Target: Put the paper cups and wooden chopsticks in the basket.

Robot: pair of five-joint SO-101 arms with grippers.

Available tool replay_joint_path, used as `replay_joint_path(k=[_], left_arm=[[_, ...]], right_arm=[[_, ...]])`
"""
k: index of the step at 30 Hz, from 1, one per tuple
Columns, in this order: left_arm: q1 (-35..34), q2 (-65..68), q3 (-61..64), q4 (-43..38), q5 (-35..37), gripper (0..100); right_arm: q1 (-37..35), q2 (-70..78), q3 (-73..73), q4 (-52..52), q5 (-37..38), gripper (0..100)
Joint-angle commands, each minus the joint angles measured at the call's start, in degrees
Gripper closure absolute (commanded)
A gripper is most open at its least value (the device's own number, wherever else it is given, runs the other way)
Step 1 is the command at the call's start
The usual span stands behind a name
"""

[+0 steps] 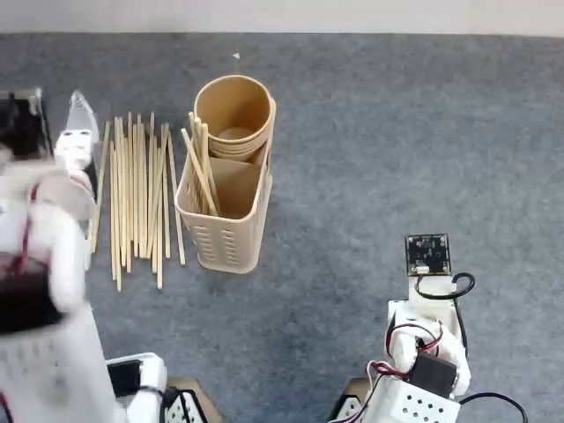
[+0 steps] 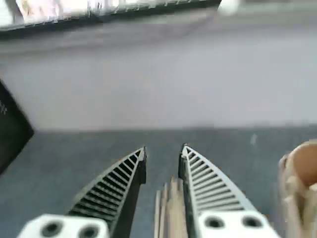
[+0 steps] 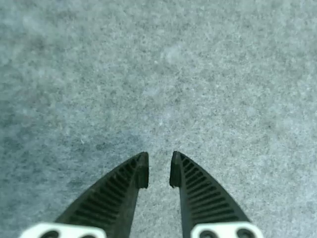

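My left gripper, jaws parted, hangs over the loose chopsticks by the surface's left edge, beside the basket holding the paper cups. A shallow pinch could scatter the sticks. My right gripper sits slightly open.

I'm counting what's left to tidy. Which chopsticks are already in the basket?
The few chopsticks leaning in the basket beside the cups. The others lie flat on the table.
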Motion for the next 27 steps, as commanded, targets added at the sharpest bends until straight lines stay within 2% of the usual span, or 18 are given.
replay_joint_path(k=[1, 5, 9, 20, 27], left_arm=[[-4.09, 21.14, -6.73, 10.99, -7.82, 86], [-5.67, 38.20, -7.87, 12.57, -13.45, 86], [-9.36, 48.57, -11.82, 12.66, -15.65, 86], [-14.37, 64.75, -20.97, 10.55, -17.49, 86], [-14.29, 73.80, -25.63, 10.55, -17.49, 86]], right_arm=[[0.57, -0.22, 9.01, -0.22, 0.53, 91.0], [0.48, -0.22, 9.01, -0.22, 0.53, 91.0], [0.48, -0.22, 9.01, -0.22, 0.53, 91.0], [0.48, -0.22, 9.01, -0.22, 0.53, 91.0], [0.48, -0.22, 9.01, -0.22, 0.53, 91.0]])
